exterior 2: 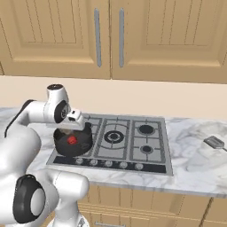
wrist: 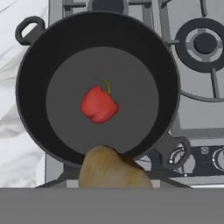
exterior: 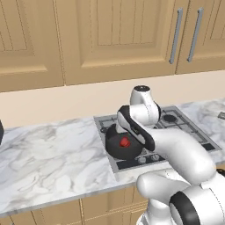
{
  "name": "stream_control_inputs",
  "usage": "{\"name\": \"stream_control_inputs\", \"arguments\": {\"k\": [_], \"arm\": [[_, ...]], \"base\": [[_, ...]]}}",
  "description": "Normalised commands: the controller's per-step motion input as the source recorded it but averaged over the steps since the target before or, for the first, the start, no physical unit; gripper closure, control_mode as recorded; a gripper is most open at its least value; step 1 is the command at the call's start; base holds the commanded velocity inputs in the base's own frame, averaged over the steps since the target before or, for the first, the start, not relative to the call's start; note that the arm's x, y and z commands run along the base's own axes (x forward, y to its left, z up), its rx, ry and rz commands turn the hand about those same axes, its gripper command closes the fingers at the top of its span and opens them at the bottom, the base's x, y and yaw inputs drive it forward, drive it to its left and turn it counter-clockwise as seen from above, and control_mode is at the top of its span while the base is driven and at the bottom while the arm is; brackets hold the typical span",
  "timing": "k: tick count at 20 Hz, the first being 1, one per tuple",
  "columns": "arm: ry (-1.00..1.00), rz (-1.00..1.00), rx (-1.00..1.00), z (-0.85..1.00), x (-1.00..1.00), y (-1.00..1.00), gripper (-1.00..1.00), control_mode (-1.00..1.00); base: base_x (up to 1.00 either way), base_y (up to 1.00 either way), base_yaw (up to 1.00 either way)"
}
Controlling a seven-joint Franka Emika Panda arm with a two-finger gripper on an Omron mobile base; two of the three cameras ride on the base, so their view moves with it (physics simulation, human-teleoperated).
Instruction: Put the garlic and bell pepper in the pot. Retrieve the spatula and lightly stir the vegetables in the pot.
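1. The bell pepper (wrist: 99,104) is lying near the middle of the pot (wrist: 30,109), on its flat floor, short green stem showing.
2. A tan, rounded lump (wrist: 111,169) is sitting close under the hand camera, overlapping the pot's near rim; likely the garlic, and it looks to be carried over the pot. The finger tips are hidden behind it, so I cannot tell whether the gripper (exterior 2: 74,120) is clamping it or opening.
3. Handling, as a guess: the lump is looking light, firm and smooth-skinned, apt to roll; a hold across its widest part would be surest, and a low drop would be keeping it inside.
4. The pot is sitting on the front left burner of the hob (exterior 2: 133,146), side handles (wrist: 29,29) sticking out.
5. The spatula (exterior 2: 215,142) is lying well apart to the right on the marble counter (exterior: 52,154); its thin flat head is hugging the surface, so the handle is the likelier hold.
6. Wooden cabinets (exterior 2: 133,35) are hanging above.
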Motion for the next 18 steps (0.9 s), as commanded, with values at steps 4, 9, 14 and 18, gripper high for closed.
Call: {"name": "stream_control_inputs", "arguments": {"k": [4, 9, 14, 18], "arm": [[0.17, 0.16, 0.0, -0.02, 0.29, 0.0, 1.0, -1.0], [0.19, 0.15, -0.01, -0.13, 0.04, 0.0, 1.0, -1.0], [0.09, 0.1, 0.0, -0.31, 0.0, 0.02, 1.0, -1.0], [0.0, 0.08, 0.0, -0.24, 0.0, 0.05, 1.0, -1.0]], "base": [[0.0, 0.0, 0.0], [0.0, 0.0, 0.0], [0.0, 0.0, 0.0], [0.0, 0.0, 0.0]]}}
